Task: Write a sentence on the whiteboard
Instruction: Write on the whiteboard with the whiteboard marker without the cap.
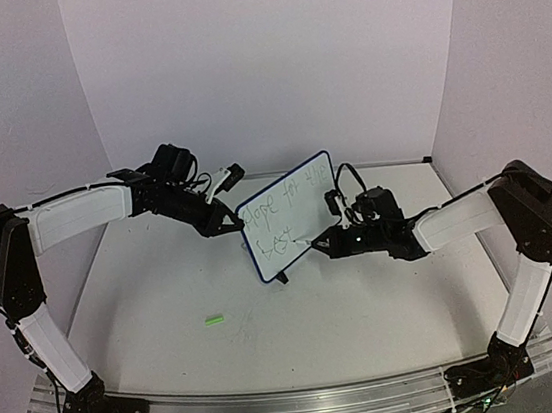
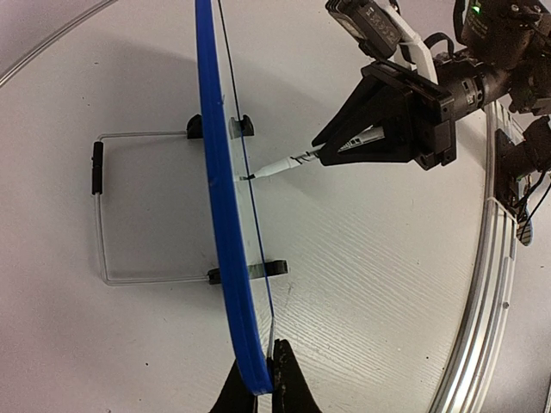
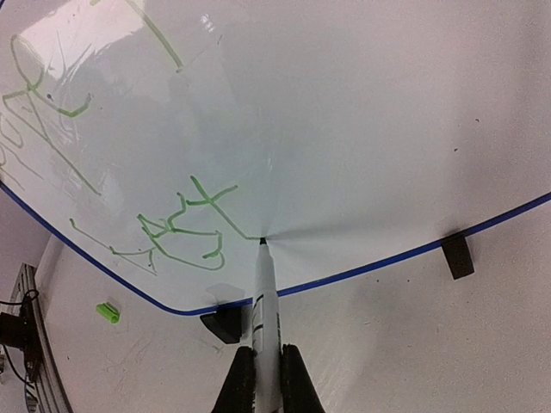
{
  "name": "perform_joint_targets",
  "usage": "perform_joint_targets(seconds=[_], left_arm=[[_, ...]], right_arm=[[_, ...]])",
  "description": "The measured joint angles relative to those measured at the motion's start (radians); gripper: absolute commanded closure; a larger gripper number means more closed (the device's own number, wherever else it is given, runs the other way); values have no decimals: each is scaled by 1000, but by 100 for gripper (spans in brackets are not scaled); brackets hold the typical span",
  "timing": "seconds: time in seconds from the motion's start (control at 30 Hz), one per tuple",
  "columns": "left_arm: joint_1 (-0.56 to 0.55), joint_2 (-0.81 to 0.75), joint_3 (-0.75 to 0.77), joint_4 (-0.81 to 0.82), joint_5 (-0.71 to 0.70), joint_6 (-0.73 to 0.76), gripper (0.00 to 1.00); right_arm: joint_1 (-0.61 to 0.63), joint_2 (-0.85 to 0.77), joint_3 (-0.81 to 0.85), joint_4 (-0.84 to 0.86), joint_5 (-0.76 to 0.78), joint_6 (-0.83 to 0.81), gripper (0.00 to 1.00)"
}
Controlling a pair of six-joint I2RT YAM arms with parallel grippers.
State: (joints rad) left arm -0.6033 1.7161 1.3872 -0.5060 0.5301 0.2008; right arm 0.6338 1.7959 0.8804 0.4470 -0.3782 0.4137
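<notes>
whiteboard (image 1: 287, 215): we see a small white board, dark blue rim, rounded corners | pose: upright on its wire stand (image 2: 96, 168), mid table (image 1: 165, 291) | face: two lines of green handwriting, perhaps "Hope for the best"

- Far wall (image 1: 268, 56): plain, pale lavender-white, evenly lit.
- Left wall (image 1: 1, 99) and right wall (image 1: 529, 54): same pale panels, meeting the far wall at corners.
- Table (image 1: 389, 303): white matte top with faint grain.
- Aluminium rail (image 1: 300, 405): runs along the table's near edge.
</notes>
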Motion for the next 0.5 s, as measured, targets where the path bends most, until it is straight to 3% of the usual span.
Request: perform_joint_targets(seconds=[0.5], left_arm=[[0, 0, 0, -1, 0, 0, 100]], right_arm=[[0, -57, -53, 8, 79, 6, 100]])
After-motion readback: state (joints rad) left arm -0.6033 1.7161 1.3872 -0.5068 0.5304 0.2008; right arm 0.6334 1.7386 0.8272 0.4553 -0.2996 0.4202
